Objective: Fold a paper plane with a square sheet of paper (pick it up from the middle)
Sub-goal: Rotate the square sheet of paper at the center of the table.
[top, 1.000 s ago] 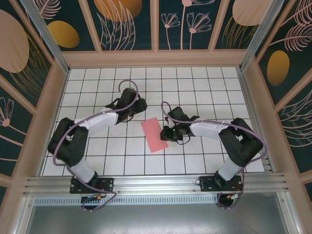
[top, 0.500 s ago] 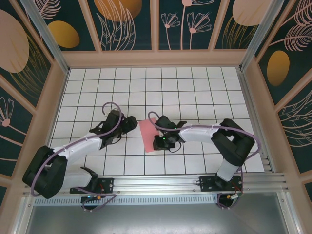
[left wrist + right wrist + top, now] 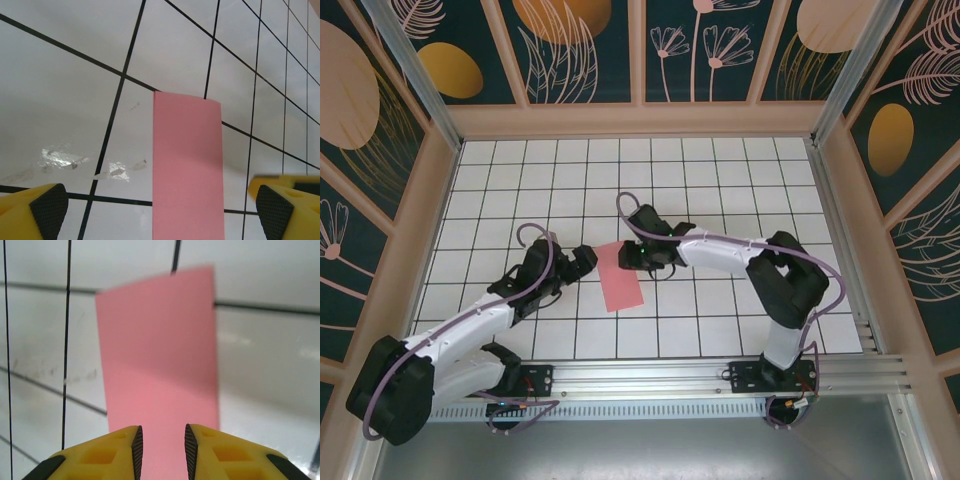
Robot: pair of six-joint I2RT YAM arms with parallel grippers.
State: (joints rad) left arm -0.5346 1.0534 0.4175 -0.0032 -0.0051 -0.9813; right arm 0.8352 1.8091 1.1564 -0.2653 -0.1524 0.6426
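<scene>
1. Where a second ago the left arm was bent with its tool well behind the paper's far left corner, it now lies stretched low across the desk. The left tool is just beside the left edge of the pink sheet of paper.
2. The right tool has gone from the sheet's right edge to its far right corner.
3. The sheet, folded to a narrow rectangle, lies flat near the middle of the desk, slightly further left than before.
4. In the left wrist view the left tool stands wide apart, with one black pad low at each side. The sheet lies on the desk between and ahead of them.
5. In the right wrist view the right tool is a little apart, with a narrow gap between its pads. The sheet shows through the gap and beyond it.
6. Count: one sheet, two arms, two tools.
</scene>
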